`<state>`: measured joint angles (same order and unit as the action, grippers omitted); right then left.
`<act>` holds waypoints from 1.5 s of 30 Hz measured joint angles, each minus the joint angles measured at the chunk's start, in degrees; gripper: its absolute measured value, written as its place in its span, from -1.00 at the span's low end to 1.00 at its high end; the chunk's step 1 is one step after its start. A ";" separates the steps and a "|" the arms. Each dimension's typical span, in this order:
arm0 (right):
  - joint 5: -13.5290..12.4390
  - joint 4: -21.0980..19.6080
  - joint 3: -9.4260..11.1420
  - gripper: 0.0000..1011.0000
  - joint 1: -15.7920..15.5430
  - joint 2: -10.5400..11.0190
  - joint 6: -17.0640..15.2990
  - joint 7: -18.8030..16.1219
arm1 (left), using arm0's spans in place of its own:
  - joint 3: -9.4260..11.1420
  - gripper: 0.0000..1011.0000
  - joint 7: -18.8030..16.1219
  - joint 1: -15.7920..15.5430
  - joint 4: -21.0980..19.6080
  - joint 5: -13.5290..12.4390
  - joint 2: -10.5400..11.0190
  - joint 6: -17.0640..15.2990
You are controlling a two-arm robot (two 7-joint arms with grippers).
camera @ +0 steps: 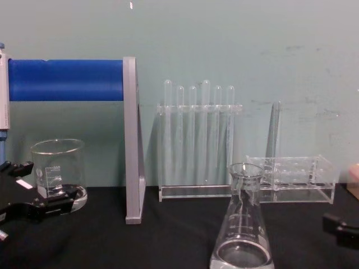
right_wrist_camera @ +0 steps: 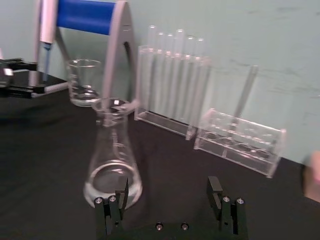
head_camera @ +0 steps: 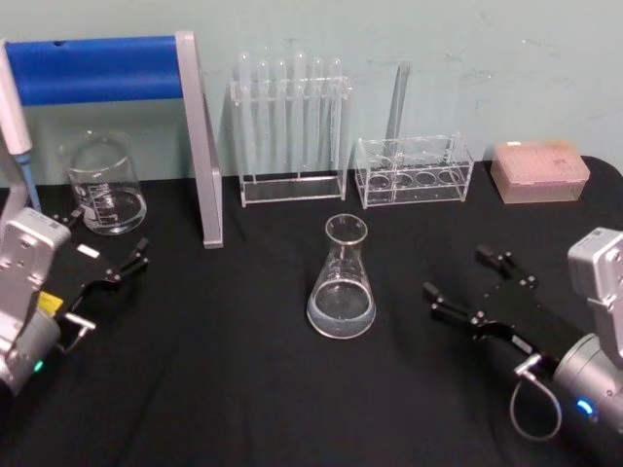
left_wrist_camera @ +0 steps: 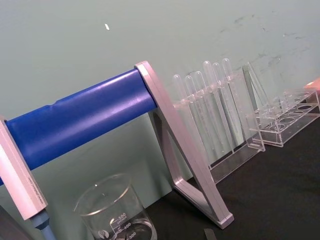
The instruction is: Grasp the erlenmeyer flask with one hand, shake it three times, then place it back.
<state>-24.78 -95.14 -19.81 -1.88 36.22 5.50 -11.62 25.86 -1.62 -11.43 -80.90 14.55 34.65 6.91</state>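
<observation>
Head view: one erlenmeyer flask (head_camera: 342, 287) upright on black tabletop (head_camera: 243, 389), one beaker (head_camera: 103, 185), two racks (head_camera: 292, 187), seemingly seven test tubes (head_camera: 300, 107); left gripper (head_camera: 109, 230), right gripper (head_camera: 456, 271), fingers (head_camera: 443, 302) spread wide, both empty.

This looks like a laboratory. On the black table (head_camera: 243, 389) stands clear glassware: a conical flask (head_camera: 341, 282) with printed measuring marks, a beaker (head_camera: 102, 185) with similar marks, and a clear rack (head_camera: 290, 126) holding a row of tall test tubes. Beside it is a lower rack (head_camera: 414, 173) with round holes, then a pink box (head_camera: 540, 172). A pipette (head_camera: 15, 117) hangs at a stand (head_camera: 97, 68) with a blue bar.
</observation>
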 joint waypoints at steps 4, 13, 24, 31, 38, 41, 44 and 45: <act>-0.25 -0.34 -0.62 0.98 0.06 -0.84 -0.50 -1.63 | 0.00 0.98 0.00 0.00 0.00 0.00 0.00 0.00; 0.36 0.35 -2.54 0.98 2.07 -3.47 -1.44 -4.73 | 0.00 0.98 0.00 0.00 0.00 0.00 0.00 0.00; 2.55 5.13 -4.45 0.98 7.05 -8.74 -2.85 -6.95 | 0.00 0.98 0.00 0.00 0.00 0.00 0.00 0.00; 3.89 8.02 -4.87 0.98 9.81 -11.27 -2.97 -7.65 | 0.00 0.98 0.00 0.00 0.00 0.00 0.00 0.00; 5.53 11.72 -5.25 0.98 12.81 -14.07 -2.89 -8.18 | 0.00 0.98 0.00 0.00 0.00 0.00 0.00 0.00; 6.30 13.60 -5.29 0.98 14.15 -15.39 -2.77 -8.46 | 0.00 0.98 0.00 0.00 0.00 0.00 0.00 0.00; 7.00 15.10 -5.31 0.98 15.17 -16.43 -2.61 -8.59 | 0.00 0.98 0.00 0.00 0.00 0.00 0.00 0.00; 7.16 15.48 -5.31 0.98 15.45 -16.71 -2.57 -8.61 | 0.00 0.98 0.00 0.00 0.00 0.00 0.00 0.00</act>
<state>-17.63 -79.66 -25.12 13.57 19.51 2.93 -20.23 25.86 -1.62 -11.43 -80.90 14.55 34.65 6.91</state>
